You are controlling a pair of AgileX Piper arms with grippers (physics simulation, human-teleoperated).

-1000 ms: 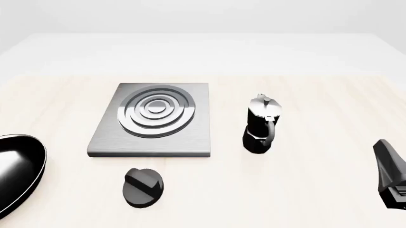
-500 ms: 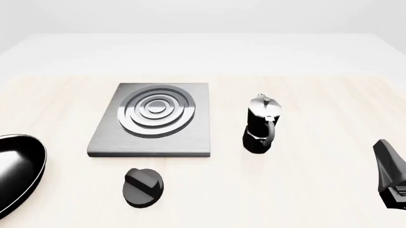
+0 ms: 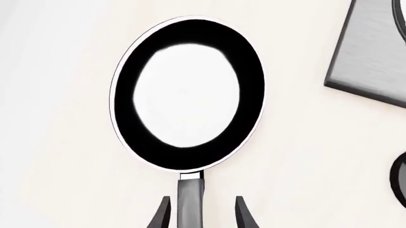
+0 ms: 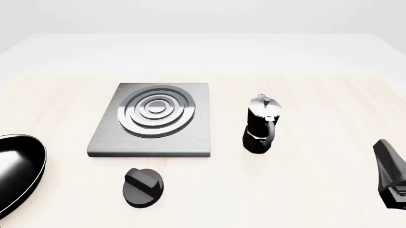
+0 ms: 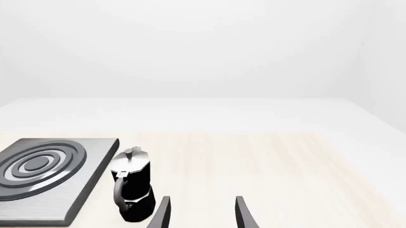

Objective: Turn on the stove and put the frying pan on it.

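Counter (image 4: 304, 190): pale, faintly grained wood-look surface, set in a plain white room.

Stove (image 4: 152, 118): flat square slab of brushed grey metal, concentric silver-and-black rings at centre; a round black knob (image 4: 142, 187) with a raised ridge is placed apart, just in front of it.

Frying pan (image 3: 188, 94): round, shallow, glossy black, lying on the counter well left of the stove; its dark grey handle is seen between the parted jaws of the left gripper (image 3: 202, 216), contact not discernible.

Moka pot (image 4: 261, 124): faceted black body, silver lid, upright, right of the stove.

Right gripper (image 5: 202, 216): jaws parted, nothing held.
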